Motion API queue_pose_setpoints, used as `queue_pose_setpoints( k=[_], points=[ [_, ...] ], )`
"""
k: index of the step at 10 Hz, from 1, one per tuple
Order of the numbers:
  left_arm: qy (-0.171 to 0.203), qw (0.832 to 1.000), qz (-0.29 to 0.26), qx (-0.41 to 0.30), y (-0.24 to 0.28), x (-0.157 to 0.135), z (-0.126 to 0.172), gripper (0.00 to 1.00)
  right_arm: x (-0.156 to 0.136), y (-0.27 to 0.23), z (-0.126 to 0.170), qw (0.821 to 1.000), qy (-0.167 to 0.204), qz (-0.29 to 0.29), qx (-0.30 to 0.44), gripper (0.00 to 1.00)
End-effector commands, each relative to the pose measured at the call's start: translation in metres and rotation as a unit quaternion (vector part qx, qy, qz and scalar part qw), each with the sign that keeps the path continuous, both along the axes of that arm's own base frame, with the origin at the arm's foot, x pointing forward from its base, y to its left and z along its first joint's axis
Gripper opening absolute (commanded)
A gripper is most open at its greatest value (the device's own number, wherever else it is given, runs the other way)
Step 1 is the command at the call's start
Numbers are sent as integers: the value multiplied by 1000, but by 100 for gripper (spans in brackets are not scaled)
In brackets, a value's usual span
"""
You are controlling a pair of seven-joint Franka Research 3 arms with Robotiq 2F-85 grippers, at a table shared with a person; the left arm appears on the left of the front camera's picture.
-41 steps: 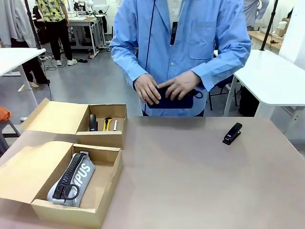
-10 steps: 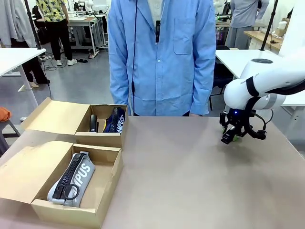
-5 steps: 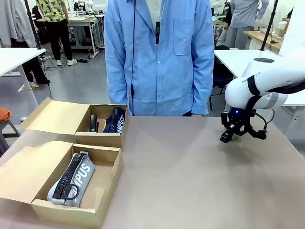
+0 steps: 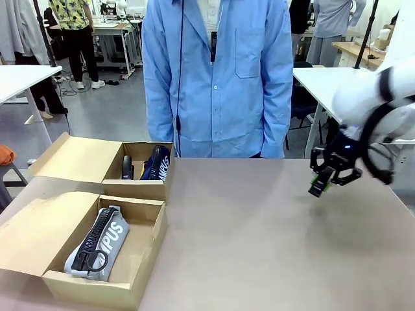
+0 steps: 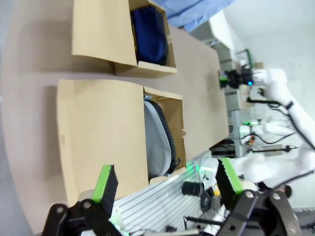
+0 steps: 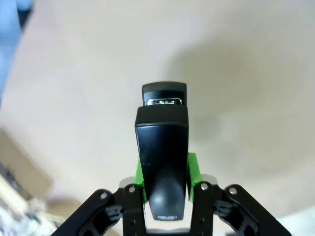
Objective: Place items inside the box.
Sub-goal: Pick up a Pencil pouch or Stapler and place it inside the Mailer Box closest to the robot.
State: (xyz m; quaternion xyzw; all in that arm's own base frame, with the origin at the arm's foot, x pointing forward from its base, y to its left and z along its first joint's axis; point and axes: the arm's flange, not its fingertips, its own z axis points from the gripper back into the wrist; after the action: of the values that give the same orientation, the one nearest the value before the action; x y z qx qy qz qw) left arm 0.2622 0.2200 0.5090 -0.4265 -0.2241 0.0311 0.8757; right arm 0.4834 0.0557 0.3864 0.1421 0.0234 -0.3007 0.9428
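As the right tool clamps the stapler, the left tool gapes

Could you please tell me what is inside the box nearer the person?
A navy pencil case leans in the far box, with a black object beside it. The case covers the floor beneath, so anything under it cannot be seen.

Black stapler, grey pencil case

The right arm was white with black bands and black cables; the right gripper was black with green pads and a blue light. The person wore a light-blue buttoned shirt with a chest pocket.
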Motion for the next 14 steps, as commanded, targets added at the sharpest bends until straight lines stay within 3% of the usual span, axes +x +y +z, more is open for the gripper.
queue_pose_setpoints(
  k=[1, 2, 3, 4, 5, 6, 7, 8, 10, 11, 12, 14],
  points=[
    [-10, 1000, -3, -6, -1, -1, 0, 100, -92, -25, 57, 991, 19, 116, 58, 0],
    [-10, 1000, -3, -6, -1, -1, 0, 100, -129, -25, 64, 978, 9, 173, 116, 0],
    [-10, 1000, -3, -6, -1, -1, 0, 100, -159, -24, 64, 956, 23, 239, 170, 0],
    [-10, 1000, -3, -6, -1, -1, 0, 100, -180, -26, 59, 930, 73, 288, 215, 0],
    [-10, 1000, -3, -6, -1, -1, 0, 100, -181, -43, 55, 927, 81, 272, 245, 19],
    [-10, 1000, -3, -6, -1, -1, 0, 100, -174, -12, 66, 953, 15, 253, 168, 19],
    [-10, 1000, -3, -6, -1, -1, 0, 100, -174, -12, 66, 953, 15, 253, 168, 19],
    [-10, 1000, -3, -6, -1, -1, 0, 100, -194, -24, 65, 934, 44, 282, 214, 36],
    [-10, 1000, -3, -6, -1, -1, 0, 100, -182, 41, 69, 955, -2, 256, 149, 36],
    [-10, 1000, -3, -6, -1, -1, 0, 100, -184, 62, 70, 955, -5, 267, 126, 36],
    [-10, 1000, -3, -6, -1, -1, 0, 100, -188, 93, 69, 944, 3, 303, 130, 36],
    [-10, 1000, -3, -6, -1, -1, 0, 100, -185, 186, 56, 938, -4, 322, 126, 36]
  ],
)
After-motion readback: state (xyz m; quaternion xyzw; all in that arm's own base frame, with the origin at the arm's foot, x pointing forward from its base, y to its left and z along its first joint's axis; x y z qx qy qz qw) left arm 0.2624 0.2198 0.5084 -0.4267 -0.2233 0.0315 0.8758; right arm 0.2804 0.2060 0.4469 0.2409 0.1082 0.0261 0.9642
